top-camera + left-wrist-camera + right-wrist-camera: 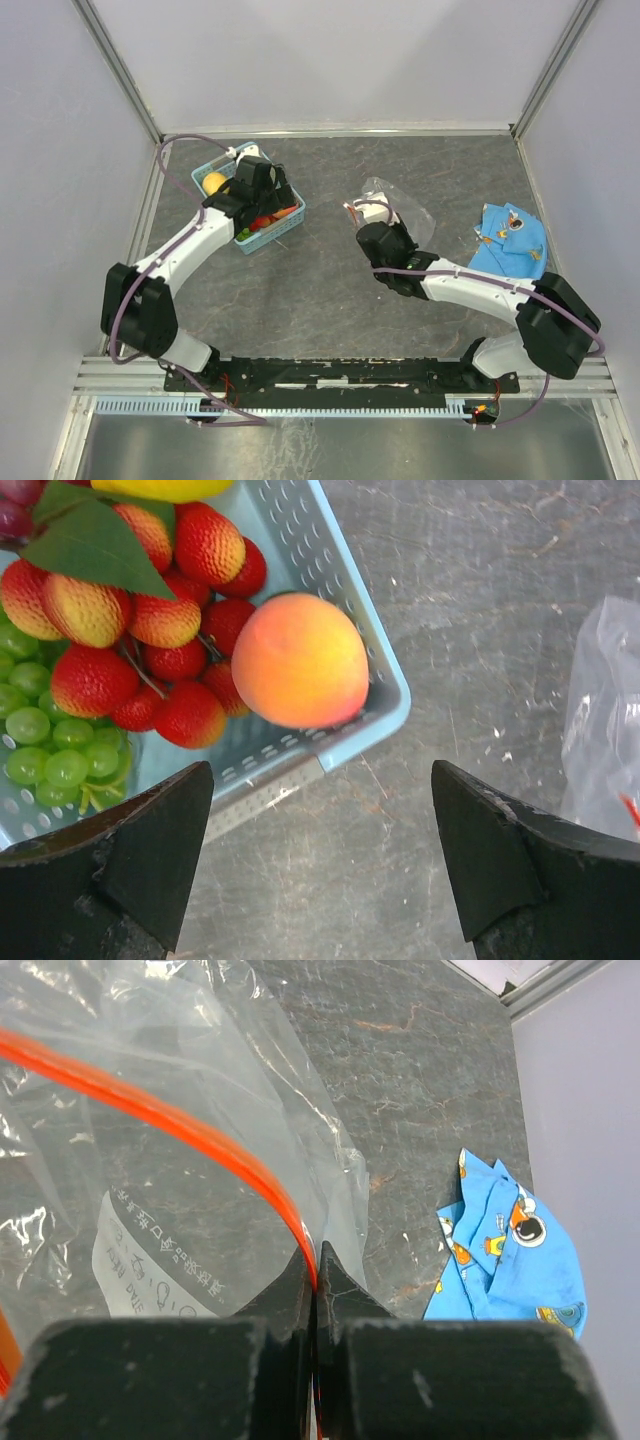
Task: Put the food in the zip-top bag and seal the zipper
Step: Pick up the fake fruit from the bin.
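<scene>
Over the peach point(300, 660) we spread the left gripper point(320, 780), the right gripper point(315, 1260) pinching the zipper point(150, 1110) to steady the bag point(180, 1190).

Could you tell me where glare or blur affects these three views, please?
Top external view: even, soft light with only faint shadows. Left wrist view: the peach looks slightly soft, and the left pincer is dark and featureless. Right wrist view: white glare patches on the crinkled zip-top bag; the right pincer is blurred up close.
</scene>
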Motion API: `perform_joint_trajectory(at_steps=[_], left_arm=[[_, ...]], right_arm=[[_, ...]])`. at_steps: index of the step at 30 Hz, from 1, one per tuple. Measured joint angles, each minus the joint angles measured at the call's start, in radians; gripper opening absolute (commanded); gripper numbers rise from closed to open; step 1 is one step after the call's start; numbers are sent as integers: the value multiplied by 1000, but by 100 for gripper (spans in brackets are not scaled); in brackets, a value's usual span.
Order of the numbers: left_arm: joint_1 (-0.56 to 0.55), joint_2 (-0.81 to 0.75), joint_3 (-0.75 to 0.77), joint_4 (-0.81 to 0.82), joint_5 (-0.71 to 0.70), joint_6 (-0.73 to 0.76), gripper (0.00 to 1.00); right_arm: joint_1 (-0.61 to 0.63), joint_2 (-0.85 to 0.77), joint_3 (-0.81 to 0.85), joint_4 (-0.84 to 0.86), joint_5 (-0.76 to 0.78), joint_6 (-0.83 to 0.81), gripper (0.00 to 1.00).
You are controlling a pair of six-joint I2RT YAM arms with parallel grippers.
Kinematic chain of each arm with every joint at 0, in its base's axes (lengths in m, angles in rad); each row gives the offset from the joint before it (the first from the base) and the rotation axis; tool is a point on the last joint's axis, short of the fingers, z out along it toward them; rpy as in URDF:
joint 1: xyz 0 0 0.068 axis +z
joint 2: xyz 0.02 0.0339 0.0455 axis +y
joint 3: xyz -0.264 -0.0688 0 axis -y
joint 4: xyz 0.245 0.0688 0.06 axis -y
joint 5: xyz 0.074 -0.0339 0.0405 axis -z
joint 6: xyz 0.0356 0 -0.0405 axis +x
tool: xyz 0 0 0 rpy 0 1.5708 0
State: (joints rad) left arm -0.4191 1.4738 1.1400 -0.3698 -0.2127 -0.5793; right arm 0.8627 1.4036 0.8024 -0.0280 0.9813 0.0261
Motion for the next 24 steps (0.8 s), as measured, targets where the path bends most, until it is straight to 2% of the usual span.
perform_joint_trajectory(at_steps=[14, 24], left_arm=[[12, 282, 158, -10, -91, -69, 95], [17, 421, 223, -14, -109, -69, 89]], right_arm=[[-7, -53, -47, 45, 7, 3, 2], [-8, -54, -48, 50, 3, 2, 2]])
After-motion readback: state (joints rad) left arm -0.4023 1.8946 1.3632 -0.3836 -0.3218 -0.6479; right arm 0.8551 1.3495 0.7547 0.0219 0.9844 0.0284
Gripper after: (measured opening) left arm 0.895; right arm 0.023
